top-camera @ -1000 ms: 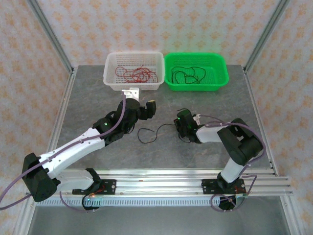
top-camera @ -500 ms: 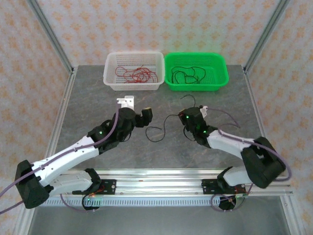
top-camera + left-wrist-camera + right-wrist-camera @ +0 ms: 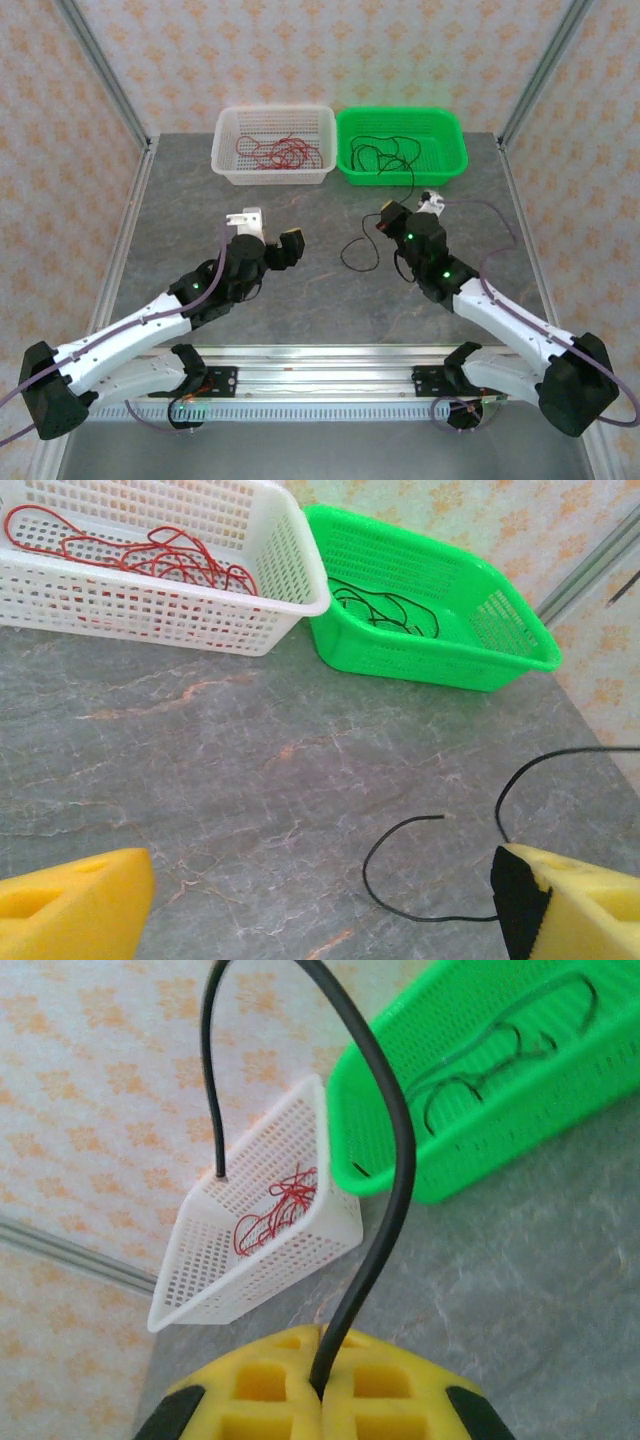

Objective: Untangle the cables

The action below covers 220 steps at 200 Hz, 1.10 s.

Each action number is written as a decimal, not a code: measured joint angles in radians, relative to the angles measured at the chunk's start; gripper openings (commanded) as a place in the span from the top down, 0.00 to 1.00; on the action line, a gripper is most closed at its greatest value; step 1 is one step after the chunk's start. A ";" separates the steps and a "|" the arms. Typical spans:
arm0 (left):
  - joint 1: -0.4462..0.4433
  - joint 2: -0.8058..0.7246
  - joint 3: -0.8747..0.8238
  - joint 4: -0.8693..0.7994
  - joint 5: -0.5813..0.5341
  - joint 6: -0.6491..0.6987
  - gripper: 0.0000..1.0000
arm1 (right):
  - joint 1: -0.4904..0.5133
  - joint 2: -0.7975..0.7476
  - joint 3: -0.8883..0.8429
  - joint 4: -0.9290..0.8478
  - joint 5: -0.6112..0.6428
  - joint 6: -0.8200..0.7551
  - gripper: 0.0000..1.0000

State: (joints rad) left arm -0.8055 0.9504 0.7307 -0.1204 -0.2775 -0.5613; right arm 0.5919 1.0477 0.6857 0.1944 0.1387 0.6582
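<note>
The right jaws, clenched partway along a black cable (image 3: 404,1160), have lifted and swung from the middle of the table (image 3: 200,200) toward its far edge, near the green basket (image 3: 440,176). One loose end trails down toward the table's middle. The left jaws, spread wide and empty, have drawn back toward the near-left corner. This strand looks freed and ready for sorting.

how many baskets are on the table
2: a white basket at the back holding red cables, and a green basket beside it holding black cables.
</note>
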 measured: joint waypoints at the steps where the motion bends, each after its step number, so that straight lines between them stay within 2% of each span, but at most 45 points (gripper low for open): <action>1: 0.000 0.000 -0.001 0.002 0.000 0.000 0.12 | 0.000 0.000 0.003 -0.001 0.000 -0.006 1.00; 63: 0.000 -0.023 -0.032 0.015 0.004 -0.010 0.12 | -0.007 0.033 0.410 -0.113 0.068 -0.373 1.00; 88: 0.000 -0.032 -0.032 0.019 0.004 -0.011 0.12 | -0.044 0.106 0.567 -0.127 0.079 -0.476 1.00; 121: 0.000 -0.035 -0.032 0.020 0.004 -0.015 0.12 | -0.141 0.264 0.749 -0.137 0.047 -0.559 1.00; 173: -0.011 -0.061 -0.032 0.020 0.005 -0.044 0.12 | -0.267 0.506 0.901 -0.104 -0.046 -0.646 1.00; 220: -0.013 -0.076 -0.033 0.019 0.005 -0.045 0.12 | -0.330 0.684 0.968 -0.040 -0.090 -0.736 1.00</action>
State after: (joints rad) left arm -0.8185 0.8742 0.6979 -0.1009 -0.2722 -0.6067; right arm 0.2623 1.7321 1.6535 0.1547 0.0483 -0.0780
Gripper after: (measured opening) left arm 0.876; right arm 0.041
